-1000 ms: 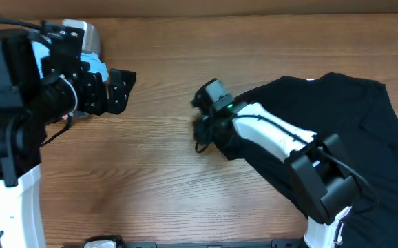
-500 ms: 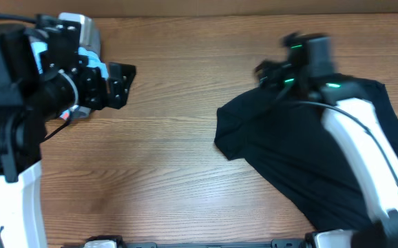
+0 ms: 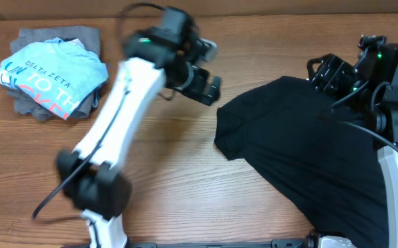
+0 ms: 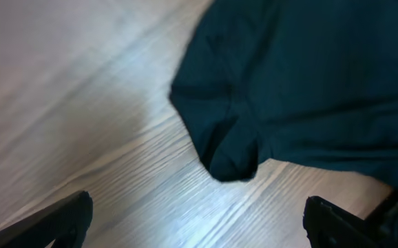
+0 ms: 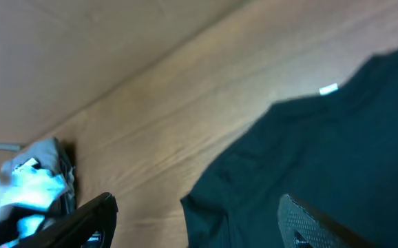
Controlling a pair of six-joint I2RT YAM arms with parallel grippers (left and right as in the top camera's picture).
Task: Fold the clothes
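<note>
Entry, both arms over the bench [image 3: 185,179].

The black T-shirt [image 3: 302,145] lies on the right half of the bench. It is spread loosely and not squared up, and its lower right part runs under the right arm and out of the overhead view. Its left sleeve [image 3: 230,131] is the point nearest the bench centre. In the left wrist view that sleeve [image 4: 226,148] is bunched, with its tip doubled over on the wood.

Left tool [image 3: 202,84]: I see it hanging above bare wood, just beside the shirt's upper left edge, not touching the fabric. Its fingers are spread as wide as they go, with one tip at each lower corner of the wrist view [image 4: 195,220]. Nothing is between them, and the sleeve lies ahead of the gap.

Right tool [image 3: 325,72]: it sits at the far edge of the shirt, near the collar. In its wrist view [image 5: 199,220] the fingers stand well apart and grip nothing. The shirt [image 5: 323,158] fills the ground below and ahead, and its white neck label [image 5: 328,89] shows at the far hem. I cannot tell from overhead whether a fingertip brushes the cloth.

A light blue printed shirt [image 3: 51,79] lies on a grey garment [image 3: 54,34] at the far left corner, well apart from both tools.
</note>
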